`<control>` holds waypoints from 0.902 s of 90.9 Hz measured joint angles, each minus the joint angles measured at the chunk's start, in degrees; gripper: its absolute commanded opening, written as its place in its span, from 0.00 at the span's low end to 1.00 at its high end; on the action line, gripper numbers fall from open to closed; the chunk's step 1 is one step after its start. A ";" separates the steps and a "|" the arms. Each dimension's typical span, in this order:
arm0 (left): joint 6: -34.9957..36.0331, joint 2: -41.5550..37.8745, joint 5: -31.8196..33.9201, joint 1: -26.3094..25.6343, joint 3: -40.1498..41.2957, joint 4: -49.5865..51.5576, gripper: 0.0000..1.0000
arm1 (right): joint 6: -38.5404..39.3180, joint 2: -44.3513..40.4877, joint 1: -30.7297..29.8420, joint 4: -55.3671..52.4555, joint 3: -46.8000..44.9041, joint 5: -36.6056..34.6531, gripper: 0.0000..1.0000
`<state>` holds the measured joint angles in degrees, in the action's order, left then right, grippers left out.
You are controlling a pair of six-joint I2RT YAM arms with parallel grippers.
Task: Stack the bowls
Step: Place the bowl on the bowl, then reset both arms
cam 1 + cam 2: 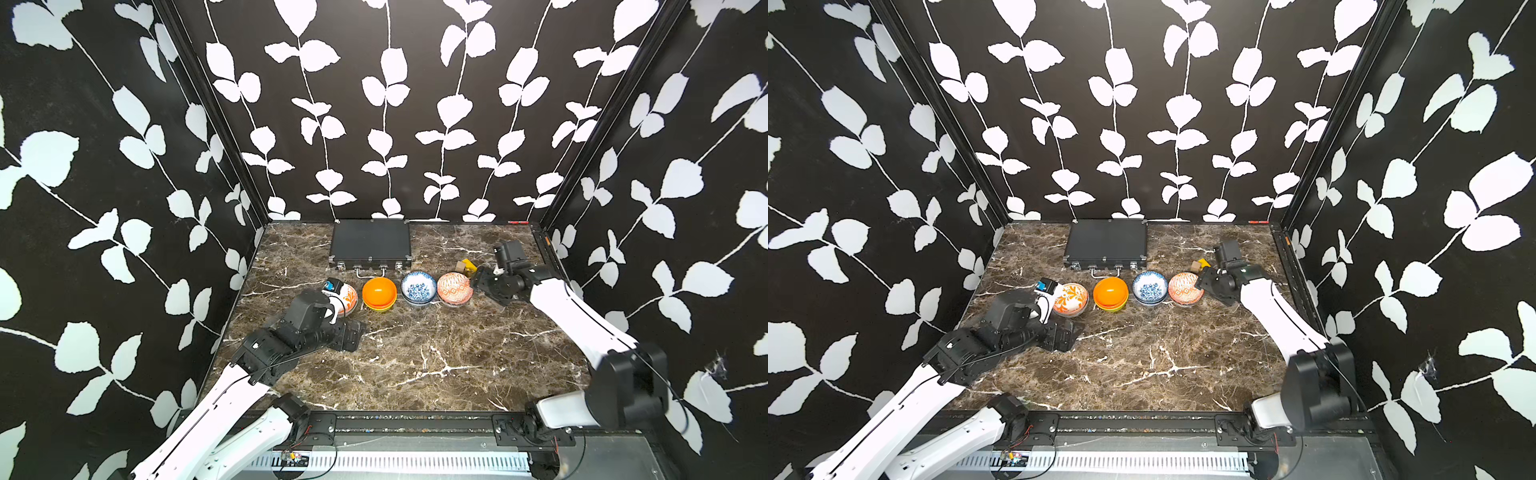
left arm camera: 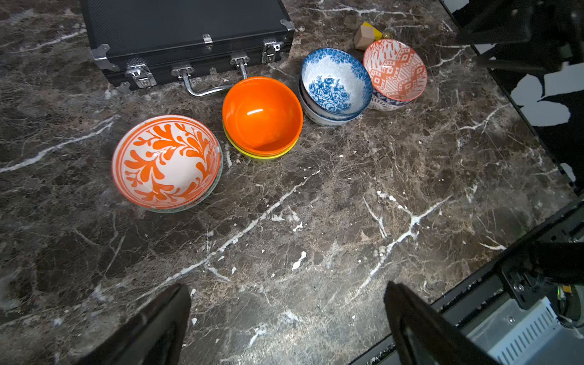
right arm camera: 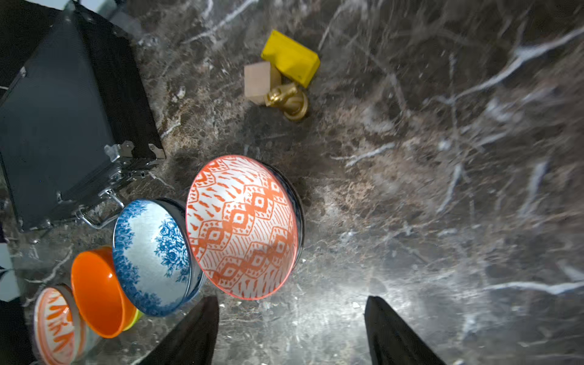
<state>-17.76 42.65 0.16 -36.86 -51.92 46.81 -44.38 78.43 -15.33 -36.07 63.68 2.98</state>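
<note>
Four nested pairs of bowls in row on worktop (image 2: 316,227), in front of black case (image 2: 177,31): orange-leaf bowl (image 2: 166,161), orange bowl (image 2: 262,113), blue-floral bowl (image 2: 335,82), orange-geometric bowl (image 3: 241,226) on top. Right tool (image 3: 290,300) spread wide, empty, just beside orange-geometric bowl. Left tool (image 2: 287,286) spread, empty, near orange-leaf bowl. We judge pairs already stacked: leave them as they are, just withdraw both arms.

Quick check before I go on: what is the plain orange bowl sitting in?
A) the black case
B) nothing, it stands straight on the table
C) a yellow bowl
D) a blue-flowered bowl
C: the rim of a yellow bowl shows just under the orange bowl in the left wrist view.
</note>
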 measured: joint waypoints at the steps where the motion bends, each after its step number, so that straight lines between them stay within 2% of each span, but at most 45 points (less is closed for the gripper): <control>1: -0.28 -0.17 0.13 0.00 0.13 -0.28 0.99 | -0.07 -0.61 0.00 -0.02 -0.17 -0.42 0.99; 19: -4.15 -1.49 6.23 0.00 4.76 -9.27 0.99 | 4.76 -13.62 -0.04 2.80 -8.31 -12.52 0.99; 28: -3.58 1.79 14.45 0.00 5.11 -13.18 0.99 | 8.74 -22.16 -0.04 9.14 -16.46 -20.13 0.99; 35: -1.44 4.87 22.51 0.04 6.34 -17.62 0.99 | 12.96 -30.69 -0.04 17.94 -25.88 -26.49 0.99; 44: 3.82 7.85 32.20 0.42 12.07 -26.27 0.99 | 21.33 -37.94 -0.04 30.86 -37.75 -32.33 0.99; 58: 11.72 11.32 39.76 3.89 21.62 -39.23 0.99 | 31.89 -31.47 -0.04 43.12 -42.71 -36.98 0.99; 74: 15.30 13.68 41.77 11.28 27.41 -50.45 0.99 | 36.61 -21.66 -0.04 55.30 -44.50 -39.23 0.99; 82: 18.40 14.51 41.51 13.25 28.33 -55.84 0.99 | 38.29 -15.96 -0.04 63.17 -45.77 -39.82 0.99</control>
<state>0.64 57.17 41.67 -23.62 -23.59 -9.04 -6.09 62.48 -15.38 27.09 17.91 -36.84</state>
